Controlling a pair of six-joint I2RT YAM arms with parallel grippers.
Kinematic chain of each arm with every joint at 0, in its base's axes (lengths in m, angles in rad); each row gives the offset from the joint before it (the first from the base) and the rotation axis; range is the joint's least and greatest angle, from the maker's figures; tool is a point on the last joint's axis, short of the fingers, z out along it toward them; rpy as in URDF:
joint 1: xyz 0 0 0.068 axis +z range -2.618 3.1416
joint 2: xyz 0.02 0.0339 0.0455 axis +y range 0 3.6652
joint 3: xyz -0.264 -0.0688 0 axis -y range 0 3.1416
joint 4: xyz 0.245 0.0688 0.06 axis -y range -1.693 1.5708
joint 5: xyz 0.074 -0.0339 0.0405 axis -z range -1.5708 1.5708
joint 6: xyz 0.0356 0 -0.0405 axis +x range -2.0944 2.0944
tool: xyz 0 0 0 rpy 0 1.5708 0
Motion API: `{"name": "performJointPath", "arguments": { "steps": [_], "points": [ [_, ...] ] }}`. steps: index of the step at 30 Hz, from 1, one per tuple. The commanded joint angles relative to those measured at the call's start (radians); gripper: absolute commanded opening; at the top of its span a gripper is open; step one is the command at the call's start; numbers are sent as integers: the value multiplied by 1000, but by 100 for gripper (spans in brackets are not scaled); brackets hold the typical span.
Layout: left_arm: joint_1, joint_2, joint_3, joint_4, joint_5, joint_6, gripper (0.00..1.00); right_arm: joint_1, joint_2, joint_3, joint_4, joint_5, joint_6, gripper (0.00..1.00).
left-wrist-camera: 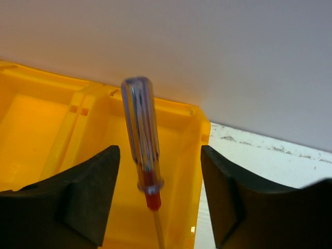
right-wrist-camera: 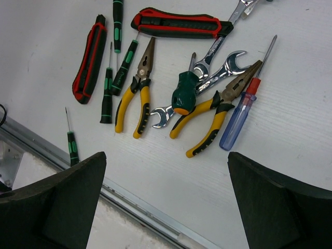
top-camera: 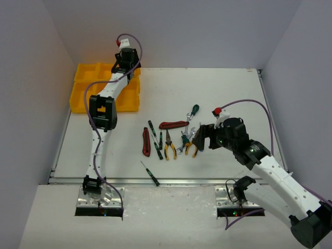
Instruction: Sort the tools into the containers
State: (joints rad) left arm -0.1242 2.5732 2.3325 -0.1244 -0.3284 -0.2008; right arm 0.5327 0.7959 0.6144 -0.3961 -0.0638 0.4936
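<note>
The left gripper (left-wrist-camera: 160, 174) is standing released over the bright yellow plastic tray (left-wrist-camera: 179, 108), at ten o'clock on the table in the top view. Its jaws are sitting apart from the clear-handled screwdriver with a red collar (left-wrist-camera: 141, 129) on both sides. That tool is pointing its handle toward twelve o'clock, above the rim of the compartment below. Whether its tip is resting on the floor I cannot tell.

The likely trouble here is a finger catching the handle as the arm lifts, dragging or tipping the screwdriver over the wall onto the table. The right gripper (right-wrist-camera: 167, 174) is hanging wide open and grasping nothing, above the heap of tools. Here a stubby green-handled screwdriver (right-wrist-camera: 184, 93) is lying across silver wrenches (right-wrist-camera: 228, 63), with yellow-handled pliers (right-wrist-camera: 207, 122) touching them. A grab there is likely to be taking two things at once or scattering the pile. A thin green-and-black screwdriver (right-wrist-camera: 71, 142), at seven o'clock of the heap, is lying near the table's edge and could be knocked off.

In the tray, only the clear-handled screwdriver is showing. The compartment at its nine o'clock is looking bare as far as the view reaches, and the arm is hiding much of the rest.
</note>
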Motion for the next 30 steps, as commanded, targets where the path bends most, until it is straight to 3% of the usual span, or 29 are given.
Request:
{"name": "performJointPath", "arguments": {
  "steps": [1, 6, 10, 13, 15, 16, 19, 20, 22, 25, 30],
  "points": [
    [8, -23, 44, -28, -2, -38, 68, 2, -11, 2, 26, 16, 4, 99],
    [9, -161, 15, -55, -25, -82, 80, 2, 8, 1, 42, 45, -12, 99],
    [5, -384, -67, -82, 8, -146, 98, 3, 83, 34, 9, 190, -3, 99],
    [1, -590, -188, -142, 60, -211, 100, 2, 195, 83, -21, 276, 24, 99],
    [1, -698, -341, -160, 112, -268, 100, 3, 271, 112, -26, 294, 32, 99],
    [1, -834, -458, -164, 151, -331, 100, 3, 332, 134, -28, 321, 42, 99],
    [-12, -1090, -900, -84, 272, -425, 100, -22, 502, 207, -35, 375, 59, 97],
    [-21, -1213, -1002, -48, 285, -447, 100, -38, 537, 222, -35, 348, 60, 93],
    [-61, -1327, -1212, 16, 276, -475, 100, -95, 624, 261, -36, 234, 62, 71],
    [-105, -1488, -1351, -14, 292, -465, 100, -123, 696, 269, -18, 202, 52, 47],
    [-167, -1568, -1445, -75, 351, -420, 100, -123, 749, 230, 26, 174, 46, 39]
  ]
}}
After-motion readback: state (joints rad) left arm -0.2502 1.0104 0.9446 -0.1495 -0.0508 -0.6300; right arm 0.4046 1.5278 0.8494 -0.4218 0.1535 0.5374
